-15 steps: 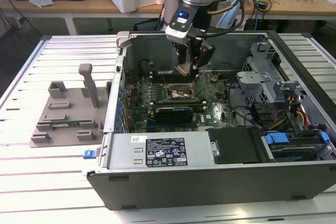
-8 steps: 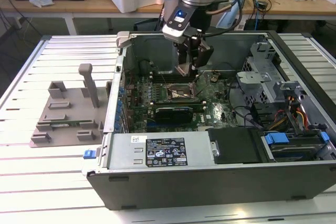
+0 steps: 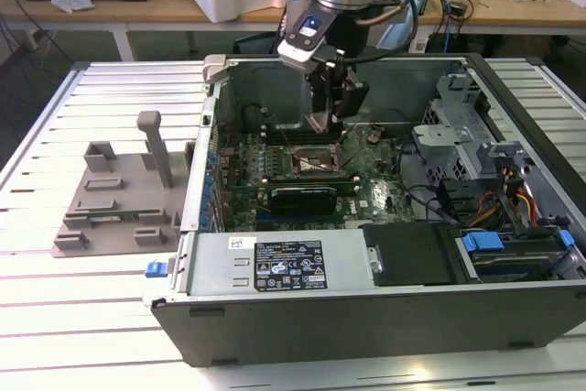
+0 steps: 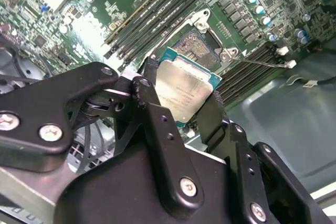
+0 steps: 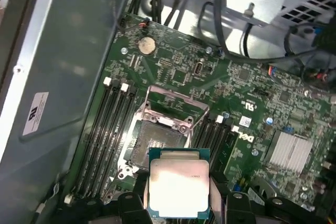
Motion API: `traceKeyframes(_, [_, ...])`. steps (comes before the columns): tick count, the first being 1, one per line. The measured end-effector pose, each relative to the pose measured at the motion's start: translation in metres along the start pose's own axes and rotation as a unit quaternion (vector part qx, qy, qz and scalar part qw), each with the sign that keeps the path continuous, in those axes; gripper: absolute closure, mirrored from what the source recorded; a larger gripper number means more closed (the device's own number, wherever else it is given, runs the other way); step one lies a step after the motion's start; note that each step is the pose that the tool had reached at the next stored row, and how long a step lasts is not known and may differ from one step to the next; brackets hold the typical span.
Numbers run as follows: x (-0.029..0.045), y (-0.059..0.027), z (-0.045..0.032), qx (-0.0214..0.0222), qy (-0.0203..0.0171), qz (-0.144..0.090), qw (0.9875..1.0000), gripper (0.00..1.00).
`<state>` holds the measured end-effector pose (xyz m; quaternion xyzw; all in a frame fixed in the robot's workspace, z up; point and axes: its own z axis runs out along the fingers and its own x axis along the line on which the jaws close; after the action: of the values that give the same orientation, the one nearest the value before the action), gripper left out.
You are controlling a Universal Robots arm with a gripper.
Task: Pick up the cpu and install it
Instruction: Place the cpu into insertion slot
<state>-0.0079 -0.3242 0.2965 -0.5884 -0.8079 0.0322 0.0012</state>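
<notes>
The cpu [image 5: 178,184] sits clamped between my jaws, pinched by two opposite edges, its silvery top plate facing up toward the first wrist camera and its thin darker rim showing all round. It looks to lie flat, about parallel to the board, though I would call that a judgement and not a certainty. My gripper [image 4: 181,103] has one black finger [image 4: 149,95] pressed against each side of the chip, with nothing else between them. Just beyond the cpu is the socket [image 5: 155,148], its dark centre bare and its metal retention frame [image 5: 170,109] swung up and open, so the seat is uncovered. The relation that matters is this one: the chip's edges are turned somewhat from the socket's edges, and in the first wrist view the chip overlaps only one side of the opening, so it seems offset from the seat and not centred over it. In the exterior view my fingers hang above the socket [image 3: 316,164], apart from the board, so I judge the chip is not yet seated. Long memory slots [image 5: 107,129] flank the socket on both sides, the black expansion card [image 3: 302,197] lies just beside it, and the computer case [image 3: 366,318] walls everything in.
</notes>
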Motion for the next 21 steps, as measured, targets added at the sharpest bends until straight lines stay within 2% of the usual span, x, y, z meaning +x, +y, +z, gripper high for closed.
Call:
traceKeyframes(3, [0.0, 0.0, 0.0, 0.0021, -0.0027, 0.024, 0.9997, 0.45])
traceKeyframes(6, [0.0, 0.0, 0.0001, 0.0034, -0.002, 0.05, 0.9987, 0.45])
traceKeyframes(9, [0.0, 0.0, 0.0004, 0.0047, -0.0001, 0.083, 0.9966, 0.45])
traceKeyframes(12, [0.0, 0.0001, 0.0007, 0.0058, 0.0017, 0.112, 0.9937, 0.45])
traceKeyframes(14, [0.0, 0.0001, 0.0008, 0.0057, 0.0053, 0.123, 0.9924, 0.45])
traceKeyframes(15, [0.0, 0.0001, 0.0009, 0.0053, 0.0094, 0.13, 0.9915, 0.45])
traceKeyframes(17, [0.0001, 0.0001, 0.0012, 0.0046, 0.0145, 0.136, 0.9906, 0.45])
traceKeyframes(21, [0.0017, 0.0008, 0.0067, 0.0048, 0.0147, 0.136, 0.9905, 0.45])
